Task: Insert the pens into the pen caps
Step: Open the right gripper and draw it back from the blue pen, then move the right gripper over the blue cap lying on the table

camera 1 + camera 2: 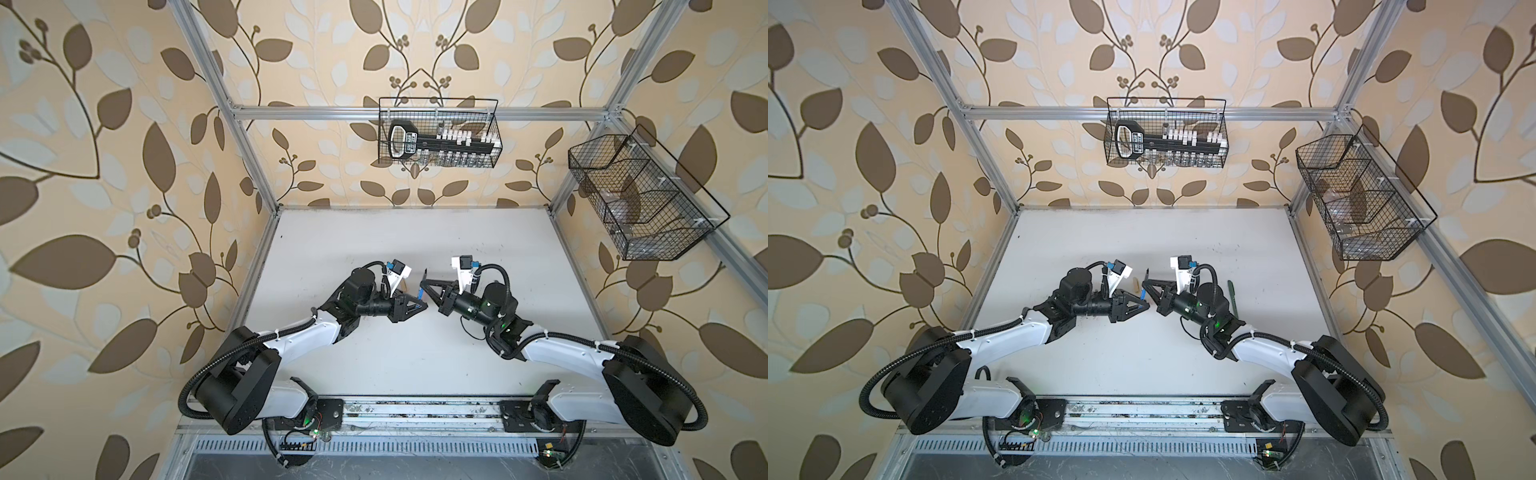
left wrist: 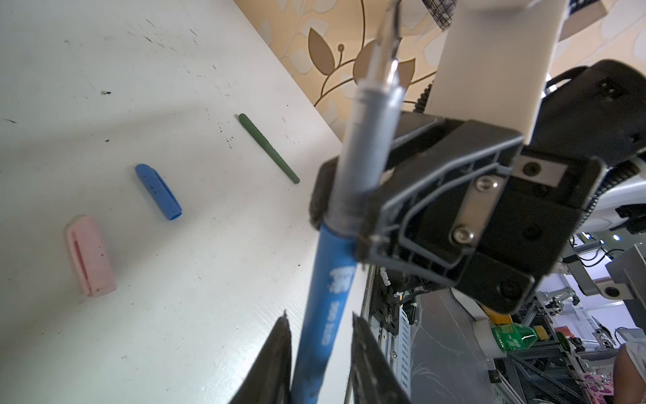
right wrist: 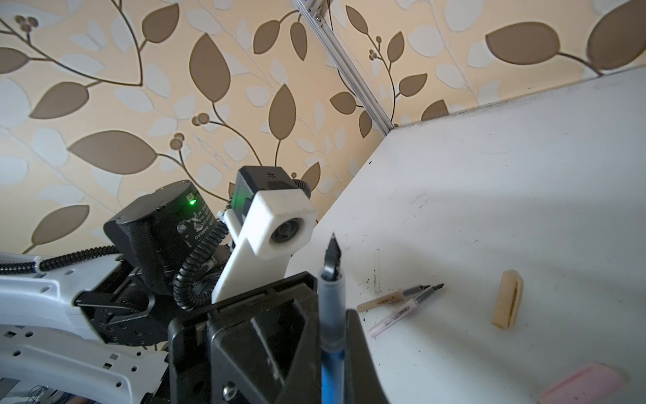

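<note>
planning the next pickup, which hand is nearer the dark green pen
Right. The dark green pen lies beside the wrist behind the right hand; the left hand sits beyond the right hand, farther from the pen.

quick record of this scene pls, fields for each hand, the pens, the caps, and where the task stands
right hand: shut on blue pen, its tip bare
left hand: fingers either side of the blue barrel; grip unclear
uncapped on table: tan pen and pink pen, side by side
loose caps: blue cap, pink cap, tan cap
green pen: lies alone, green end to end, looks capped
progress: three pens not yet capped
</note>
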`<action>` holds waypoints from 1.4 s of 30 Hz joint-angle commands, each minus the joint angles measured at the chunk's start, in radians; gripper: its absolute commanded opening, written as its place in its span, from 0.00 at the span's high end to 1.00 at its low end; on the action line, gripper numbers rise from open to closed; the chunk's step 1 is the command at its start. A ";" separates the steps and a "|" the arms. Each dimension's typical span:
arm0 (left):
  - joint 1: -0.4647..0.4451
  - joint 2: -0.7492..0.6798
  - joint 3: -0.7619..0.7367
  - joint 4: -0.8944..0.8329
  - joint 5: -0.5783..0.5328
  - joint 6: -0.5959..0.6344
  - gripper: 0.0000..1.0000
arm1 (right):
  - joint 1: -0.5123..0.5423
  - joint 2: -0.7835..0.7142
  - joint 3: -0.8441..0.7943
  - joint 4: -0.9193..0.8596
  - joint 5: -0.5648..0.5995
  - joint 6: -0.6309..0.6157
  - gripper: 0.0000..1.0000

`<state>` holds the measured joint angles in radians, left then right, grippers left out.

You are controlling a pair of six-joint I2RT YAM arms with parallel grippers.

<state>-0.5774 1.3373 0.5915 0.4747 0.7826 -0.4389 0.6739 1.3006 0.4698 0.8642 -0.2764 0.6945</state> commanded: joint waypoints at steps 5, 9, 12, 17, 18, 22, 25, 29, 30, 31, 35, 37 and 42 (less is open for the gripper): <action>-0.010 -0.016 0.037 0.030 0.024 0.016 0.89 | 0.009 0.007 -0.022 0.047 0.022 0.004 0.92; -0.010 -0.015 0.043 0.005 0.013 0.036 0.94 | 0.009 -0.005 -0.022 0.027 0.023 -0.003 0.91; -0.011 -0.024 0.049 -0.038 -0.007 0.066 0.97 | 0.002 -0.054 -0.017 -0.058 0.017 -0.031 0.87; -0.012 -0.037 0.060 -0.100 -0.026 0.108 1.00 | -0.053 -0.158 -0.013 -0.203 -0.025 -0.053 0.56; -0.014 -0.040 0.062 -0.110 -0.030 0.115 1.00 | -0.069 -0.172 -0.010 -0.221 -0.046 -0.052 0.53; -0.036 -0.049 0.073 -0.157 -0.057 0.153 1.00 | -0.100 -0.174 0.029 -0.300 -0.115 -0.058 0.49; -0.067 -0.050 0.089 -0.208 -0.098 0.193 1.00 | -0.099 -0.141 0.079 -0.367 -0.171 -0.073 0.49; -0.109 -0.072 0.091 -0.253 -0.214 0.236 1.00 | -0.107 -0.139 0.152 -0.587 -0.117 -0.108 0.49; -0.116 -0.084 0.087 -0.271 -0.284 0.245 1.00 | -0.115 -0.145 0.191 -0.721 -0.048 -0.135 0.49; -0.121 -0.096 0.082 -0.289 -0.332 0.261 1.00 | -0.121 -0.152 0.232 -0.851 0.026 -0.164 0.49; -0.124 -0.169 0.062 -0.336 -0.481 0.290 1.00 | -0.183 -0.115 0.352 -1.208 0.205 -0.276 0.48; -0.131 -0.212 0.046 -0.330 -0.501 0.296 1.00 | -0.222 -0.061 0.385 -1.285 0.225 -0.317 0.49; -0.139 -0.237 0.044 -0.345 -0.475 0.325 1.00 | -0.235 0.160 0.537 -1.410 0.317 -0.406 0.49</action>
<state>-0.7078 1.1103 0.6323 0.1341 0.3309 -0.1600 0.4366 1.3655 0.9401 -0.3466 -0.0509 0.3828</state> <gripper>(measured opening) 0.124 0.508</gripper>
